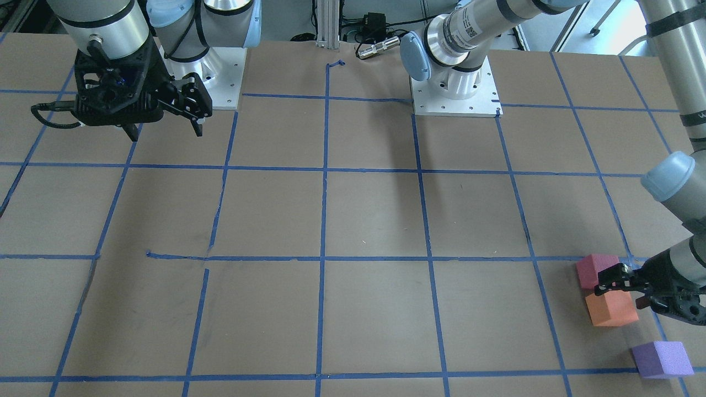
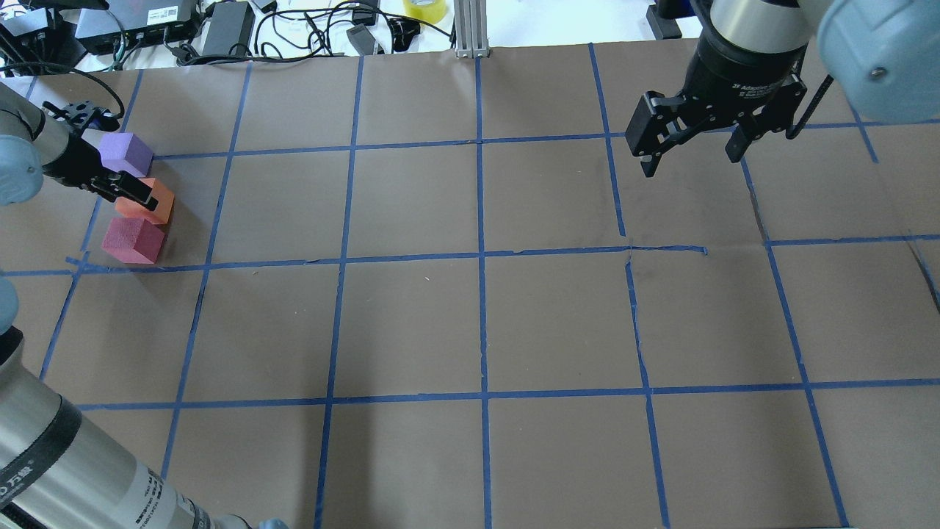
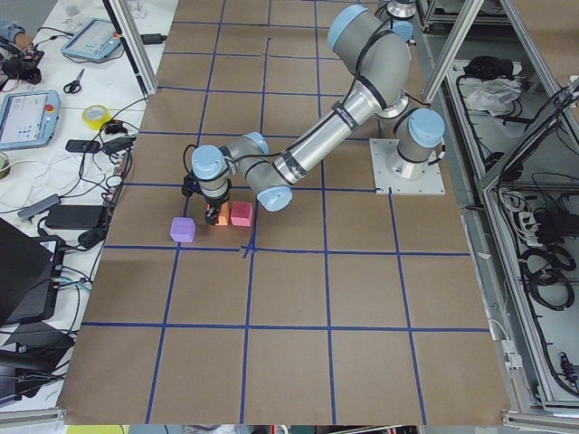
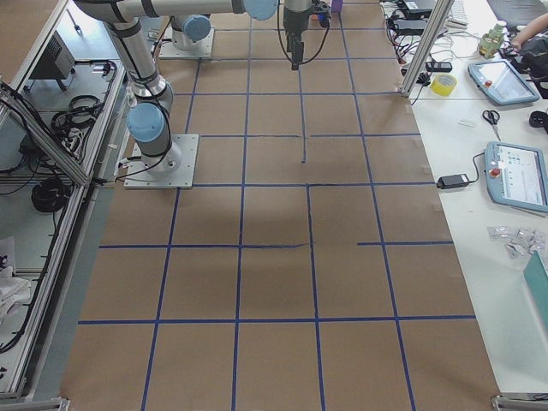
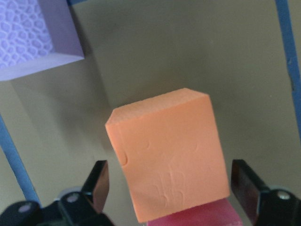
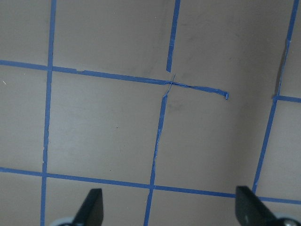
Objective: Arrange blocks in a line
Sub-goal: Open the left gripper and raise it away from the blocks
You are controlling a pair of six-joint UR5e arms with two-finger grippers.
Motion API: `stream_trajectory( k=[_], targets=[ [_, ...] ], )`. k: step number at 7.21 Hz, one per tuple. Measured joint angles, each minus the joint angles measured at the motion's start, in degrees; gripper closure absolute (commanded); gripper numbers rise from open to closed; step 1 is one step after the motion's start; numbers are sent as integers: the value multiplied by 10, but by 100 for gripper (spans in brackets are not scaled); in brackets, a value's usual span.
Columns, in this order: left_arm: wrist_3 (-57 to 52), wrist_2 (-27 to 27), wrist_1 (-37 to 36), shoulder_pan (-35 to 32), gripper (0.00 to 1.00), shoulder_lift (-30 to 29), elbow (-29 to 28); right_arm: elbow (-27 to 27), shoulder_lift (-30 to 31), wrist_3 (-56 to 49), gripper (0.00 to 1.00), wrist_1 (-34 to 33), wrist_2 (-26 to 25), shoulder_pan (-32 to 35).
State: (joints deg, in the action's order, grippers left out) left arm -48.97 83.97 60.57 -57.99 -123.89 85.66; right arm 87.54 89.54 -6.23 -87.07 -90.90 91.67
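Orange block [image 5: 167, 155] closest, flat on worktop [image 2: 477, 323], straddled by left jaws. Jaws apart, small gap either side, nothing clamped.

Matte foam by the look. Judged light, soft, grippy rather than slick. Unlikely to break, but apt to dent or twist under a hard squeeze. Best taken on two opposite flat side faces, low and square, light pressure.

Pinkish red block [image 2: 132, 241] touching orange on the robot-ward side. Purple block [image 1: 662, 358] just beyond on the far side, narrow gap, slightly offset. All three at worktop's left edge, near a blue tape line [image 2: 257, 262].

Right jaws apart, empty, hanging well away over the right half.

Containers: none seen.
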Motion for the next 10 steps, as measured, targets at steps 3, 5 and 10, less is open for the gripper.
stream_trajectory(
  k=[3, 5, 10],
  targets=[
    [27, 41, 105, -63, 0, 90, -3, 0, 0, -5, 0, 0, -2, 0],
    [123, 52, 165, -130, 0, 149, -4, 1, -1, -6, 0, 0, -3, 0],
    [338, 54, 207, -308, 0, 217, -3, 8, 1, -5, 0, -1, -3, 0]
  ],
)
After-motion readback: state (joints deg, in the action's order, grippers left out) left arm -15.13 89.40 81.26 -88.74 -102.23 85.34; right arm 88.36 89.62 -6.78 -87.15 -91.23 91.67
